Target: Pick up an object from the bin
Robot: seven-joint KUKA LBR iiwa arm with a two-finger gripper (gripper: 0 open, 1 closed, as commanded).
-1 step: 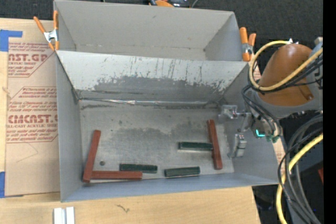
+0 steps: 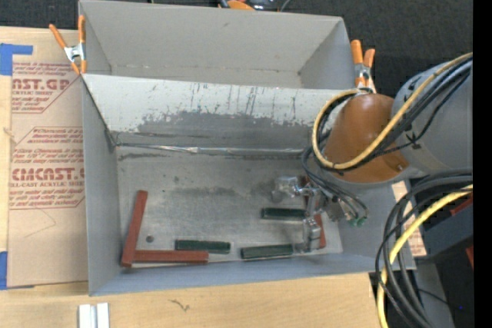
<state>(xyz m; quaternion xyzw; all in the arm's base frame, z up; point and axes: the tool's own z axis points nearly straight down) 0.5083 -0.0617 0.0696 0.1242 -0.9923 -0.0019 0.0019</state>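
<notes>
My gripper [image 2: 302, 208] hangs low over the bin's right side, open, its two metal fingertips [image 2: 290, 186] standing well apart. A short dark green bar [image 2: 278, 213] lies flat on the floor, and its right end reaches into the gap between the fingertips without being pinched. Just in front of it, near the front wall, lies a second dark green bar [image 2: 267, 250]. A small reddish piece [image 2: 322, 237] shows beside the nearer fingertip, close to the right wall.
A third dark green bar [image 2: 201, 246] lies along the front wall. Two red bars forming an L sit in the front left corner. The orange wrist cover and cables hang over the bin's right rim.
</notes>
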